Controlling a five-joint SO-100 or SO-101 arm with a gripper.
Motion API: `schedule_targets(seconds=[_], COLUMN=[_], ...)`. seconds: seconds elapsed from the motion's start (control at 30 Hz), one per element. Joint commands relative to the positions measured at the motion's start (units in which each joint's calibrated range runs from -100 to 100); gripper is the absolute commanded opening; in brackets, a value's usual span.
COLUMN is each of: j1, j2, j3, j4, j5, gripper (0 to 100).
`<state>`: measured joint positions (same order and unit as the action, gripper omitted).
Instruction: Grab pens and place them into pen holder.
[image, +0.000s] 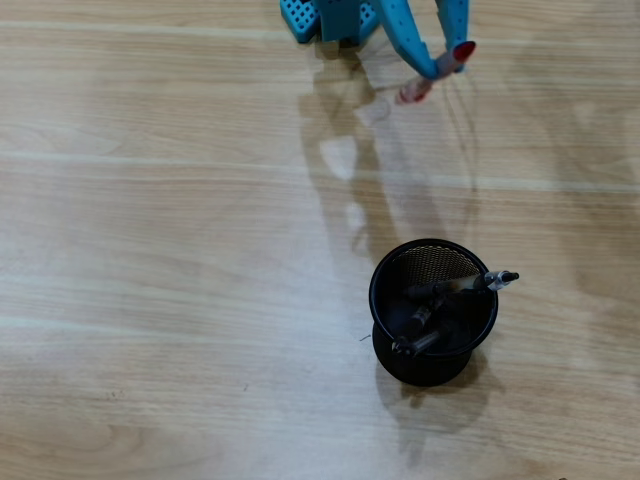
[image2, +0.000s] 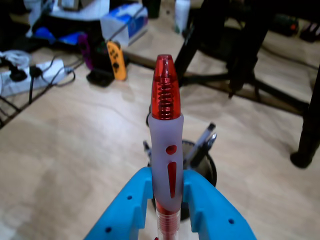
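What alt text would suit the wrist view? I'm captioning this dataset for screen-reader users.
A blue gripper clamps a red-and-white pen that points up and away, over a light wooden table. Behind the pen stands the black mesh pen holder with other pens sticking out; cables and clutter lie beyond the table.

overhead view: fixed above, facing straight down on the wooden table (image: 150, 250); arm at top edge, pen holder (image: 433, 312) lower right. wrist view: rides on the gripper (image2: 169, 197), close behind the red-and-white pen (image2: 166, 130), facing level across the table to floor clutter beyond. shared: gripper, pen, pen holder (image2: 207, 165), table.
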<state>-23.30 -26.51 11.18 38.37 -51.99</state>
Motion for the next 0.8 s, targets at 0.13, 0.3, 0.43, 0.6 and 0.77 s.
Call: schedule_targets(seconds=[0.13,0.3,0.43,0.6,0.77], j1=[0.85,3.41,4.50,5.78,7.06], j2=[12.54,18.82,21.45,24.51,28.33], j3=[-1.13,-2.94,-3.94,-4.30,-7.47], j4=[-33.40,-42.24,-42.51,-42.70,-42.70], j5=[-0.26,-0.31,-0.31,-0.31,-0.31], gripper=[2,2,2,2,2])
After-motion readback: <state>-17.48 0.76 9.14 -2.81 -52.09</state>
